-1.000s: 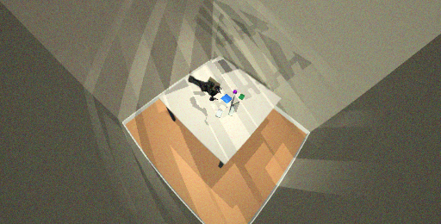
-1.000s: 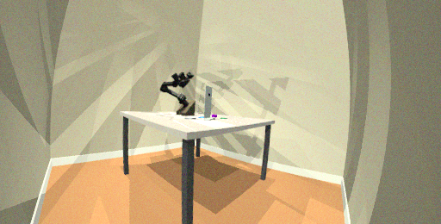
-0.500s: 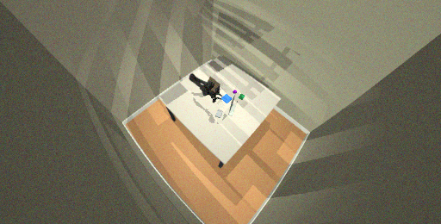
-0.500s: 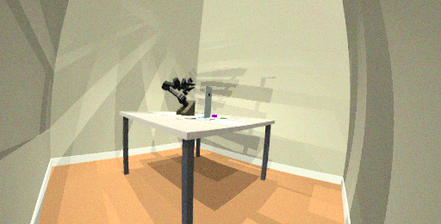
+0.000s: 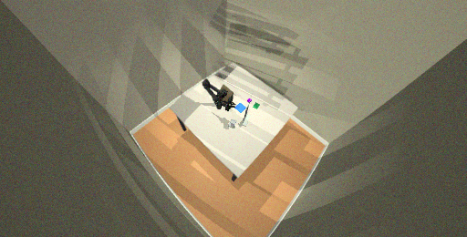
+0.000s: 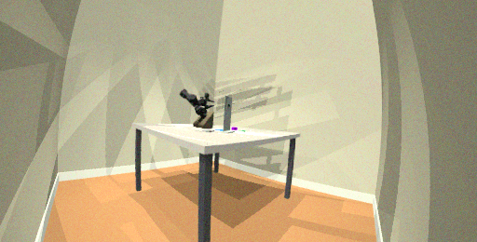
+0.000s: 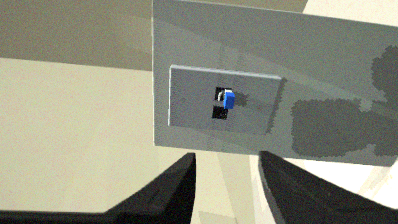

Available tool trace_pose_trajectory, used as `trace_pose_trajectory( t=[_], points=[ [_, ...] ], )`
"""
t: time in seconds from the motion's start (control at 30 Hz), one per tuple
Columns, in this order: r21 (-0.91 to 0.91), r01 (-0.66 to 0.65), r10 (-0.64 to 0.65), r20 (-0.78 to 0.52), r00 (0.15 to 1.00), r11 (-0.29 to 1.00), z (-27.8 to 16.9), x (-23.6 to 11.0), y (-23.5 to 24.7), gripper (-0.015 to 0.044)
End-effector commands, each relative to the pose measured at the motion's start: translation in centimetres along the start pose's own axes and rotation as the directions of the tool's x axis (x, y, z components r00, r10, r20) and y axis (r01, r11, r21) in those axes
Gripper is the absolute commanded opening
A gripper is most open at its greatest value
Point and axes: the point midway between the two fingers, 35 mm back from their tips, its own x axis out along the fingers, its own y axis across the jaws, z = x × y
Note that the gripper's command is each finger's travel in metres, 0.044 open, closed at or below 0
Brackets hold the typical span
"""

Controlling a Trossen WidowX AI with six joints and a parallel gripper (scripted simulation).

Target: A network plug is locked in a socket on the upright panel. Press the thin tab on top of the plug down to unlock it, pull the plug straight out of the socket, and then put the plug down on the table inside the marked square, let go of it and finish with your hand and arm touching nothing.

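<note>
The grey upright panel (image 7: pixel 310 50) (image 6: pixel 227 113) fills the upper right part of the wrist view. A lighter socket plate (image 7: pixel 190 100) sits on it. The blue plug (image 7: pixel 229 100) sits in the socket with a thin pale tab (image 7: pixel 221 91) on top. My gripper (image 7: pixel 226 160) (image 6: pixel 211 100) (image 5: pixel 229 106) faces the panel from a short distance, at about the plug's level. Its two dark fingers stand partly apart with nothing between them. A blue marked square (image 5: pixel 240 108) lies on the white table (image 5: pixel 237 148) (image 6: pixel 210 141) beside the panel's foot.
A small purple block (image 5: pixel 249 100) (image 6: pixel 234 127) and a small green block (image 5: pixel 256 105) lie on the table beyond the panel. The arm's base (image 6: pixel 203 122) stands behind the gripper. The table has wide free space towards the front.
</note>
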Motion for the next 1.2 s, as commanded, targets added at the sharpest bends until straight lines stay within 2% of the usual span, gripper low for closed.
trace_pose_trajectory(
  t=[0.0,0.3,0.77,1.17],
  points=[
    [0.13,-0.012,0.019,-0.058,0.998,0.991,-1.4,-0.3,-1.0,0.0156],
    [0.136,-0.012,0.02,-0.06,0.998,0.991,-1.4,0.0,-1.0,0.0156],
    [0.137,-0.014,0.022,-0.059,0.998,0.99,-0.3,5.3,-1.1,0.0156],
    [0.137,-0.014,0.023,-0.058,0.998,0.99,0.0,6.5,-1.1,0.0156]
  ],
)
